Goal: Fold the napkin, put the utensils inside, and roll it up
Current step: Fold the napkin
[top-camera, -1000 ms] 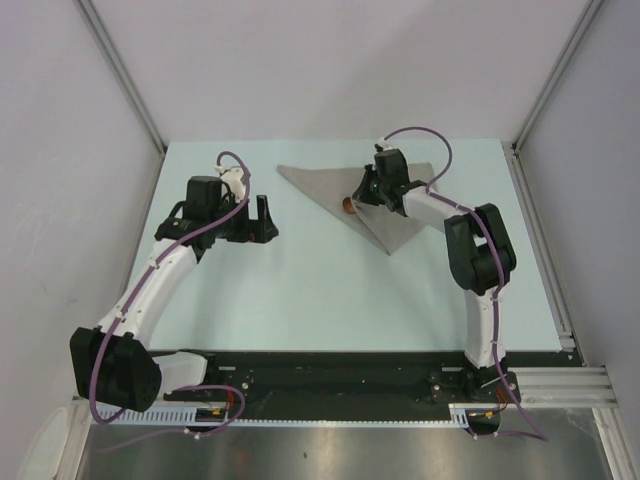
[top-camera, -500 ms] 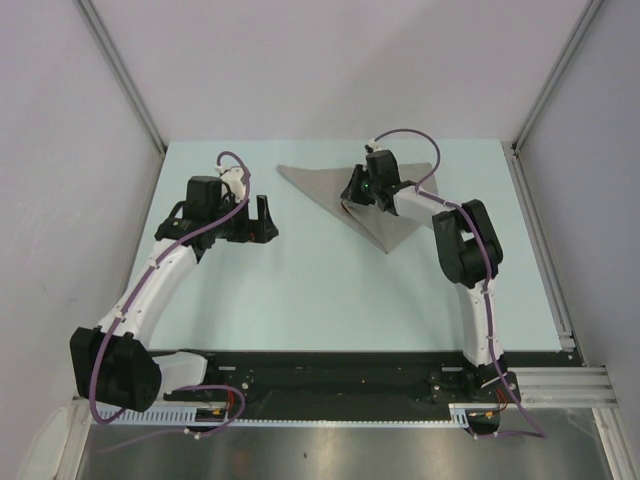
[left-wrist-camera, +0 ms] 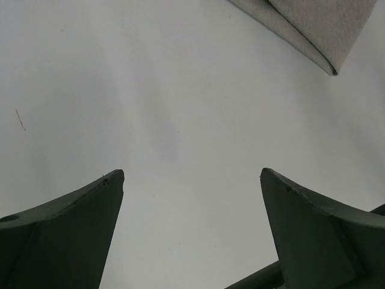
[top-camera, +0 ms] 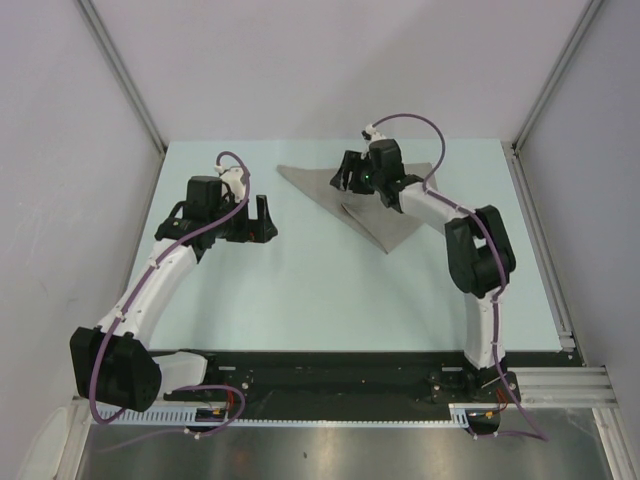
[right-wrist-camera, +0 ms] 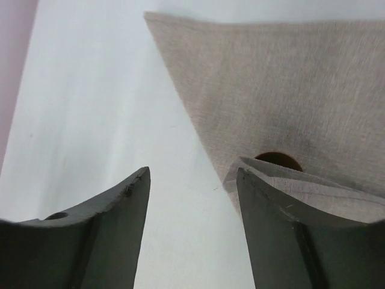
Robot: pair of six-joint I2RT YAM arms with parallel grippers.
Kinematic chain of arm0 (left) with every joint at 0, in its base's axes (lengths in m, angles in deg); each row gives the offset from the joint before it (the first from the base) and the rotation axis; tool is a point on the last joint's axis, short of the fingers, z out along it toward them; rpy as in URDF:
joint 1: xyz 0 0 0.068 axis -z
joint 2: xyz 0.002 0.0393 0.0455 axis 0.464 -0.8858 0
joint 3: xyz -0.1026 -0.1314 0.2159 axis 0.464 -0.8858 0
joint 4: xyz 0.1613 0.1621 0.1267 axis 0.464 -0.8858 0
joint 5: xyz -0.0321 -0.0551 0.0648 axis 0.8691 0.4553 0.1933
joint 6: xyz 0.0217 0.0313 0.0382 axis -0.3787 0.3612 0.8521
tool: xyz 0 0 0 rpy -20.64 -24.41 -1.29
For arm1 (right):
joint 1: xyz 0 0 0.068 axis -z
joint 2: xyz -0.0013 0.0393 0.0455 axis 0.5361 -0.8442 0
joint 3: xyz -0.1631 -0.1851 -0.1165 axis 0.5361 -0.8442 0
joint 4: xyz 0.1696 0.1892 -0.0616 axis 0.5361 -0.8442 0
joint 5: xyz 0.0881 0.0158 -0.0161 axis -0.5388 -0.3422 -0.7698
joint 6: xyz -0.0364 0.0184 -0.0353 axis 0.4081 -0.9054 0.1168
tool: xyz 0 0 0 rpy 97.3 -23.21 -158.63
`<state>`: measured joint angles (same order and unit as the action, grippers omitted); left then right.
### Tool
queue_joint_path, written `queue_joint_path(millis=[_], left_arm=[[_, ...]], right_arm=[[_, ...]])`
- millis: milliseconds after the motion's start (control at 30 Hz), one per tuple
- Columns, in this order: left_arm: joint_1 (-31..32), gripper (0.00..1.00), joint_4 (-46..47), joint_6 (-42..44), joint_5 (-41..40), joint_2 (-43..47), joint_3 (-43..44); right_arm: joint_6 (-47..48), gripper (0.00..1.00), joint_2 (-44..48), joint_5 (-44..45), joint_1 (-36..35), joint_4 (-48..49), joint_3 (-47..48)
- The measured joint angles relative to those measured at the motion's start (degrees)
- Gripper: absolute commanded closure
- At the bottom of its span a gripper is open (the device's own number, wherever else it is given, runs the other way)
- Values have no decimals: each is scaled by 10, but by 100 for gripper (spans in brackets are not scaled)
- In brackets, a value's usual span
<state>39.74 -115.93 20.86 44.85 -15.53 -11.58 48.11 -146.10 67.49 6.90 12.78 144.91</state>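
The grey-beige napkin (top-camera: 390, 228) lies folded into a triangle at the back middle of the table. In the right wrist view a flap of the napkin (right-wrist-camera: 289, 90) lies over the wooden spoon. Only a brown arc of the spoon's bowl (right-wrist-camera: 278, 158) shows past the flap's edge, and the handle is hidden. My right gripper (top-camera: 343, 180) (right-wrist-camera: 192, 174) hovers open at the napkin's left edge, holding nothing, its right finger beside the flap. My left gripper (top-camera: 268, 222) (left-wrist-camera: 192, 174) stands open over bare table left of the napkin, whose corner (left-wrist-camera: 325, 24) shows at the upper right.
The pale blue-green tabletop (top-camera: 300, 290) is framed by grey walls on the left, back and right. A metal rail (top-camera: 545, 250) runs along its right edge. The arm bases sit on a black strip (top-camera: 330, 370) at the near edge.
My right gripper has opened and let go of the napkin flap, then drawn back and to the left. The spoon bowl seen earlier from above is now covered. The left arm has not moved.
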Motion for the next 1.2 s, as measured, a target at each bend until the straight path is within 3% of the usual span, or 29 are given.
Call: queue_joint_path(millis=[200, 367, 700, 933, 1200], left_arm=[[0, 0, 0, 0, -4, -4, 0], [0, 0, 0, 0, -5, -10, 0], [0, 0, 0, 0, -6, -22, 0], [0, 0, 0, 0, -6, -27, 0], [0, 0, 0, 0, -6, -31, 0]], right_arm=[[47, 28, 133, 27, 0, 4, -51], [98, 31, 175, 72, -12, -22, -71], [205, 30, 119, 213, -90, -135, -151], [271, 31, 81, 283, -123, -131, -150], [333, 38, 47, 328, -129, -116, -145]])
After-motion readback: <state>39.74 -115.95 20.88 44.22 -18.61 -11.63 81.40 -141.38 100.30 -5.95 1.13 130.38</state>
